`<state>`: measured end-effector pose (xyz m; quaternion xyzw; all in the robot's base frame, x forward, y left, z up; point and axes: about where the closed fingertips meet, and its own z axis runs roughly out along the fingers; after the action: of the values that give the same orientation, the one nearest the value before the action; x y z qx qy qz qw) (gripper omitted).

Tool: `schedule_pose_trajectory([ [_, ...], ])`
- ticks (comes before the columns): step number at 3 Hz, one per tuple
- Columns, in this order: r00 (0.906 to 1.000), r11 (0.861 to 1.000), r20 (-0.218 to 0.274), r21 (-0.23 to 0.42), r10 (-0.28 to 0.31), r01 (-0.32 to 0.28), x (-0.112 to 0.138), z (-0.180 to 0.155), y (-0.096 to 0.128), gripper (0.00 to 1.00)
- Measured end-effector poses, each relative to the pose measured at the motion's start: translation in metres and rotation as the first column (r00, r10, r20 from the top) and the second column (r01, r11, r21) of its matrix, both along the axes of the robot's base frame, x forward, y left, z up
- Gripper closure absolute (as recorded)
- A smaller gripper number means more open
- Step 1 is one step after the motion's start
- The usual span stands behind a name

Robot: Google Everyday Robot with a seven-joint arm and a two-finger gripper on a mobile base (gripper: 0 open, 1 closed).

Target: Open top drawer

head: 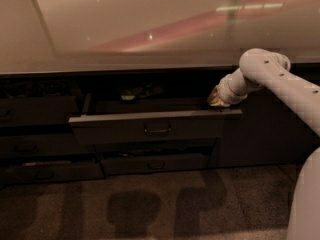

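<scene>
The top drawer (pixel 120 128) is a wide dark brown-grey front with a small central loop handle (pixel 157 131). It stands pulled out from under the counter, and a dim interior with a few small items shows behind its front. My gripper (pixel 214 100) is at the end of the white arm (pixel 280 84), just above the drawer front's right top corner, at the right end of the open drawer. It points left into the shadow.
A glossy light countertop (pixel 150 29) overhangs the drawers. Shallower drawer fronts (pixel 155 164) sit below the top drawer. More drawers (pixel 35 109) stand to the left. A dark cabinet panel (pixel 265 134) is to the right. Carpeted floor (pixel 150 204) lies in front.
</scene>
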<state>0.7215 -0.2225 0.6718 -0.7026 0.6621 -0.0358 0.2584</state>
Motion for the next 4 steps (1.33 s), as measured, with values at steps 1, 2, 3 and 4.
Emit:
schedule_pose_trajectory([
  [1,0.9999,1.0,-0.005,0.006,0.01,-0.01,-0.025,-0.01,0.0,1.0],
  [2,0.9982,0.999,0.055,0.024,0.026,-0.027,-0.082,-0.004,-0.007,1.0],
  [3,0.9981,0.999,0.055,0.024,0.026,-0.028,-0.082,-0.003,-0.007,1.0],
  [4,0.9981,0.999,0.055,0.024,0.026,-0.028,-0.082,-0.003,-0.007,0.82],
])
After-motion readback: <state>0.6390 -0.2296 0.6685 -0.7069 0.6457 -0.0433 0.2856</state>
